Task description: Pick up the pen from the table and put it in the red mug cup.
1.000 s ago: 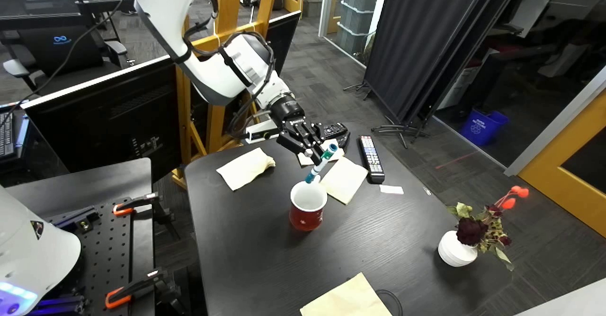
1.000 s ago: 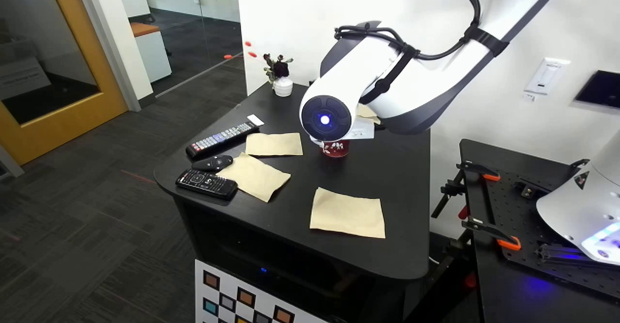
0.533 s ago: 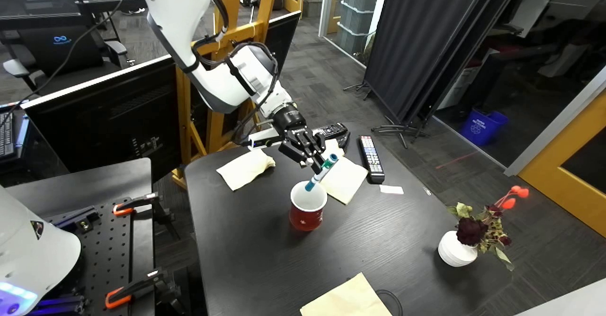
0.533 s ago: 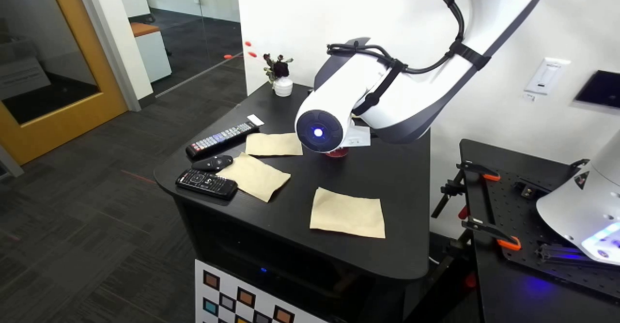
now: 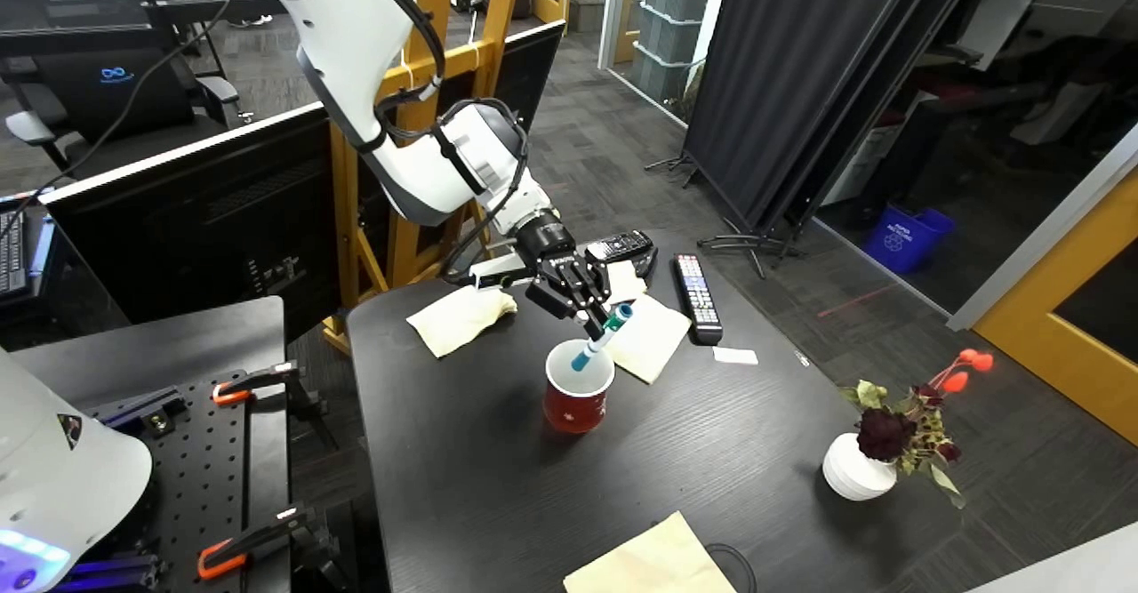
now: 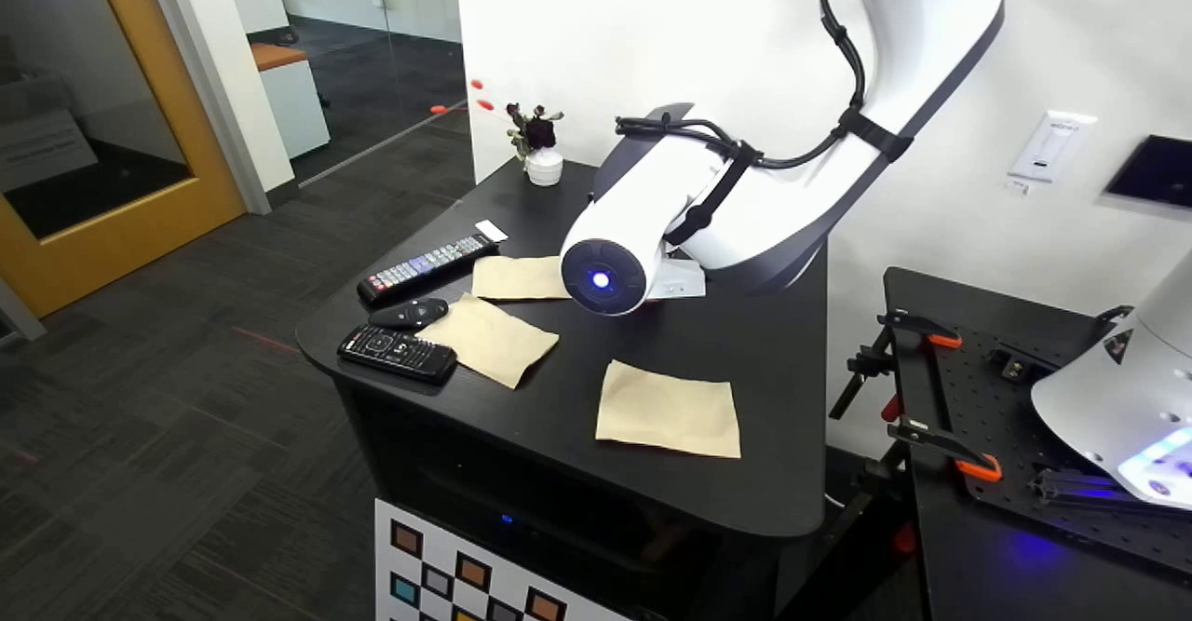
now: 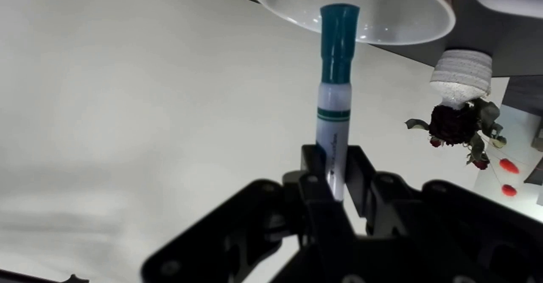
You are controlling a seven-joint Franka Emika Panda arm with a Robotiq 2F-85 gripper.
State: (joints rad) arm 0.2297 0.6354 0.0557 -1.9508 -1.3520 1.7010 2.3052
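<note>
My gripper (image 5: 594,324) is shut on the pen (image 5: 603,340) and holds it tilted above the table (image 5: 462,451). The pen has a white barrel and teal ends. In the wrist view the gripper (image 7: 334,160) pinches the barrel of the pen (image 7: 335,100), its teal end pointing away from the jaws. The red mug cup (image 5: 574,411) stands upright below. The pen's lower end overlaps the mug's pale opening; I cannot tell if it is below the rim. The mug's pale inside (image 7: 394,15) shows at the top of the wrist view. The arm hides nearly all the mug in an exterior view.
Several remotes, one long (image 5: 698,298) and one smaller (image 6: 398,353), lie near the table's edge. Several tan paper sheets (image 6: 668,410) lie around. A white vase with flowers (image 5: 858,468) stands at the far side. A white card (image 5: 735,356) lies beside the long remote.
My gripper has moved down and toward the mug with the pen. The pen's lower end has shifted from behind the mug's rim to over its opening. The mug has not moved.
</note>
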